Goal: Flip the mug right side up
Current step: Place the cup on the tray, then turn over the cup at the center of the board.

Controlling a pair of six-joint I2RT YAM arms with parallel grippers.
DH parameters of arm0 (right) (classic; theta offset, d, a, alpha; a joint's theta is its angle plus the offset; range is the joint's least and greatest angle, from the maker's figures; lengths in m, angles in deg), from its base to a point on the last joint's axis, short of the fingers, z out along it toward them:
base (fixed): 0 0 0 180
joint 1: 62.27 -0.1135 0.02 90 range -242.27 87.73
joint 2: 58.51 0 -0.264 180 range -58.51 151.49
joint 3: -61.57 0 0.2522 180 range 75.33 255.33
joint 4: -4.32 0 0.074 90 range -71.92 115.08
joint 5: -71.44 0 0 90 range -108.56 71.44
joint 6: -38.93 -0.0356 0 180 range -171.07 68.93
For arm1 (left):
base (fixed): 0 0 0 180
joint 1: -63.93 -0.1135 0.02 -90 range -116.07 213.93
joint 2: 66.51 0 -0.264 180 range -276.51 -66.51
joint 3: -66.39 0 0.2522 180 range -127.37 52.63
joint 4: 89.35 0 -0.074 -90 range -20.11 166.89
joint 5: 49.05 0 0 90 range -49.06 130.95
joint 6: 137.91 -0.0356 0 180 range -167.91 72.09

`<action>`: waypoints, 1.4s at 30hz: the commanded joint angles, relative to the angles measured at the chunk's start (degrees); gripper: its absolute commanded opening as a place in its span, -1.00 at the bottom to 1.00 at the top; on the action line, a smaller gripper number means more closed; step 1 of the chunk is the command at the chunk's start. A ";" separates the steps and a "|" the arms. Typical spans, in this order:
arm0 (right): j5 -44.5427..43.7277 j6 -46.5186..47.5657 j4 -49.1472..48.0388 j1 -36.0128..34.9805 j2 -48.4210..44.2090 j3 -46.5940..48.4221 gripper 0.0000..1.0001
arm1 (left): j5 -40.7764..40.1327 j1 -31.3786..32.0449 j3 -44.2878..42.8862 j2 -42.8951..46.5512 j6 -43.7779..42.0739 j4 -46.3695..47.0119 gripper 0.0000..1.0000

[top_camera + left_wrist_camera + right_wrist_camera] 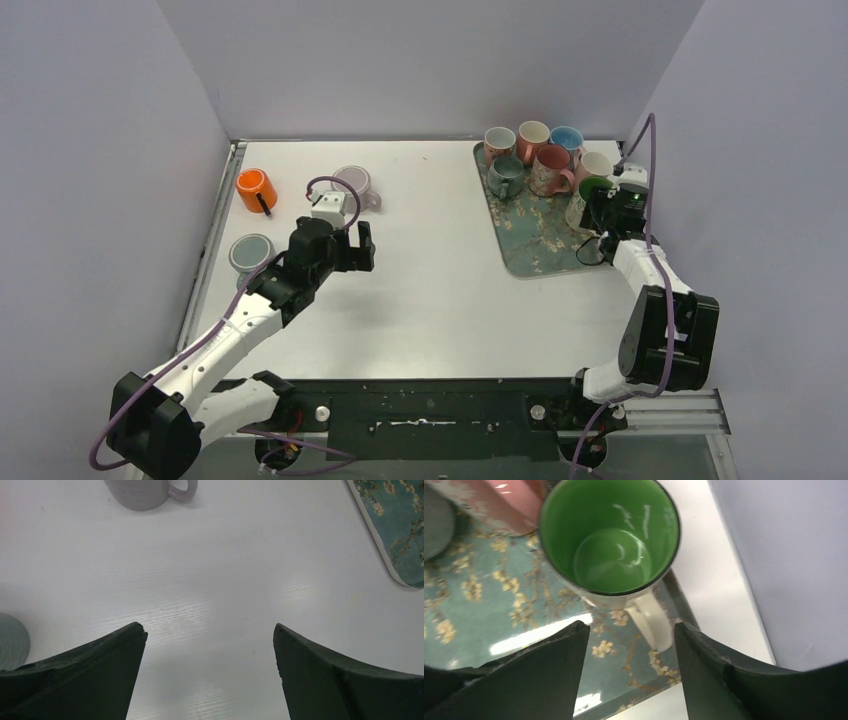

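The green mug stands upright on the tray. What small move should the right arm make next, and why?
Probably lift the right gripper straight up. The green mug stands mouth-up on the tray, and its handle sits between the open jaws, apparently unclamped; moving sideways could knock it.

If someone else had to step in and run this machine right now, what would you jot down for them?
Left gripper: open, empty, above bare table.
Right gripper: open, its fingers either side of the green mug's handle, not gripping it.
Things: the green mug stands upright on the tray, next to other upright mugs.
Done: that mug is right side up.
Left: on the table, the lilac mug and grey mug look upside down; the orange mug seems to lie on its side.
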 commanded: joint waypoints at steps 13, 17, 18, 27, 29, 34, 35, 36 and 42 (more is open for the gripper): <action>10.44 -14.23 6.96 -19.64 -10.98 6.13 0.99 | -4.42 -4.78 -3.94 -6.02 10.46 -1.73 0.95; 12.75 -16.98 3.44 -24.84 -14.39 3.57 1.00 | -4.27 -7.85 -7.02 -11.88 21.75 -1.28 0.91; 12.79 -17.87 3.43 -25.63 -15.13 3.11 1.00 | -4.70 -7.98 -8.14 -13.73 23.81 -1.43 0.85; 15.49 -22.89 -1.64 -30.82 -18.89 -1.38 1.00 | -5.94 -7.61 -24.71 -33.58 35.25 -3.35 0.49; 15.67 -22.85 -1.78 -31.60 -18.69 -1.75 1.00 | -6.41 -7.33 -28.31 -37.50 35.48 -3.18 0.46; 15.68 -21.81 -0.75 -32.20 -19.07 -1.54 1.00 | -10.15 -6.71 -35.42 -44.96 34.65 -2.65 0.42; 15.46 -21.41 -0.67 -32.31 -19.40 -1.52 1.00 | -11.00 -6.71 -36.72 -46.29 34.50 -3.05 0.42; 15.36 -21.29 -0.62 -32.41 -19.66 -1.52 1.00 | -11.50 -6.83 -37.95 -47.55 34.70 -3.75 0.43; 15.35 -21.07 -1.11 -32.60 -20.13 -1.83 1.00 | -13.66 -6.88 -42.87 -53.23 34.60 -5.29 0.39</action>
